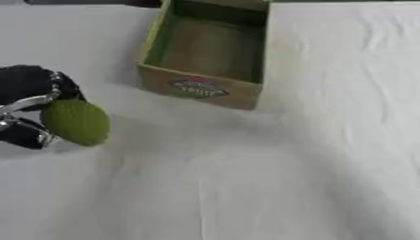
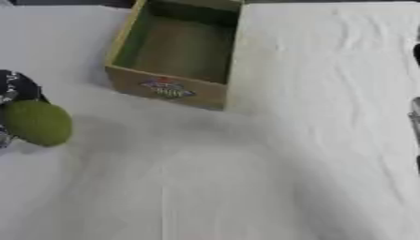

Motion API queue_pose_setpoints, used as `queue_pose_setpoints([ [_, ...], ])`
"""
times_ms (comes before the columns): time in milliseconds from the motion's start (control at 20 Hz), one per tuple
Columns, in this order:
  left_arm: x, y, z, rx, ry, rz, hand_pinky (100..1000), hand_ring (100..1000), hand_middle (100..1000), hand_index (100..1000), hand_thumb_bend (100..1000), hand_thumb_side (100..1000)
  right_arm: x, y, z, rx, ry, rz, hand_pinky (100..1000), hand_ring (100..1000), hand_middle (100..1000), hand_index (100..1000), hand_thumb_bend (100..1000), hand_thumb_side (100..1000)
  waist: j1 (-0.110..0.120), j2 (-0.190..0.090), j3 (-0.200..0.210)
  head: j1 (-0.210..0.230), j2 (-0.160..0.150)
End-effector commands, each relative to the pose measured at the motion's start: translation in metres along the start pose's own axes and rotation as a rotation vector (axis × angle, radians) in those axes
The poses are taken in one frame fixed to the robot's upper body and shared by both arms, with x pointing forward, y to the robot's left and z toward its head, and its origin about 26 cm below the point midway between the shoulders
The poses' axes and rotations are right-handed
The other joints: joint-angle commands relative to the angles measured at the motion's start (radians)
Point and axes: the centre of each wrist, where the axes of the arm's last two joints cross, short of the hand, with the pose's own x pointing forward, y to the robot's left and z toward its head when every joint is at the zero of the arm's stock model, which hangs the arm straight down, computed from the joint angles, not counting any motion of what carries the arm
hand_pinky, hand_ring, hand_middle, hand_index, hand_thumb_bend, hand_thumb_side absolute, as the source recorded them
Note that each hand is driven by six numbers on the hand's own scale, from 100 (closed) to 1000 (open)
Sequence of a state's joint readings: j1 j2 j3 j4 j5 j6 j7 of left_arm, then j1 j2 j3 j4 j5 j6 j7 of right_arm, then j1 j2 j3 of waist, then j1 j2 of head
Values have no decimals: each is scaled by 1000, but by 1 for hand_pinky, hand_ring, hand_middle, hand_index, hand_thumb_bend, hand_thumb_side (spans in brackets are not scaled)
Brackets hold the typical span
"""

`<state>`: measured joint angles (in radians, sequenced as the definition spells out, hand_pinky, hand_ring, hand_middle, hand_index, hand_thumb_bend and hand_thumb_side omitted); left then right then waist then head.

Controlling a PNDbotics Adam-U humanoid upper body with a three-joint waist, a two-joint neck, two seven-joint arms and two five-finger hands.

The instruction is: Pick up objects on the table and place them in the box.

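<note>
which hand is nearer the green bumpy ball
Left. The left hand is curled round the green bumpy ball at the view's left edge. The right hand shows only as a dark sliver at the right eye view's right edge, across the white tablecloth.

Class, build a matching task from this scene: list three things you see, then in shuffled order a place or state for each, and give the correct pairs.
Things:
1. green ball
2. cardboard box
3. white cloth

Places or states:
A. spread over the table
B. held at the left edge by the left robot hand
C. standing open at the far side, nothing visible inside

Pairs: 1-B, 2-C, 3-A
</note>
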<state>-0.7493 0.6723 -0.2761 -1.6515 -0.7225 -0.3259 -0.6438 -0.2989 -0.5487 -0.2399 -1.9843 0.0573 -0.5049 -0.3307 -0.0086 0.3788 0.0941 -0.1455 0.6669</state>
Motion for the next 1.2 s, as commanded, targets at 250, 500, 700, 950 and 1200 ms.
queue_pose_setpoints([
  [250, 1, 38, 8, 129, 34, -60, 561, 577, 468, 671, 100, 167, 4, -5, -11, -3, -41, 5, 790, 707, 496, 752, 100, 470, 1, -27, -2, -3, -9],
  [500, 3, 49, 0, 210, 42, -34, 518, 543, 436, 628, 100, 192, 5, -7, -14, -19, -54, 6, 786, 702, 498, 750, 100, 466, -1, -29, -8, 3, -11],
  [700, -5, 58, -15, 284, 101, 9, 506, 533, 430, 623, 100, 209, 6, -6, -24, -40, -90, -10, 777, 691, 504, 746, 100, 403, -6, -29, -22, 19, -13],
  [950, -18, 56, -27, 333, 169, 6, 507, 533, 430, 623, 100, 200, 8, -3, -33, -49, -122, -38, 776, 689, 506, 746, 100, 390, -9, -26, -36, 33, -17],
  [1200, -21, 53, -33, 358, 186, -20, 497, 521, 420, 618, 100, 174, 8, -2, -35, -51, -131, -51, 777, 695, 518, 746, 100, 322, -16, -26, -44, 49, -22],
])
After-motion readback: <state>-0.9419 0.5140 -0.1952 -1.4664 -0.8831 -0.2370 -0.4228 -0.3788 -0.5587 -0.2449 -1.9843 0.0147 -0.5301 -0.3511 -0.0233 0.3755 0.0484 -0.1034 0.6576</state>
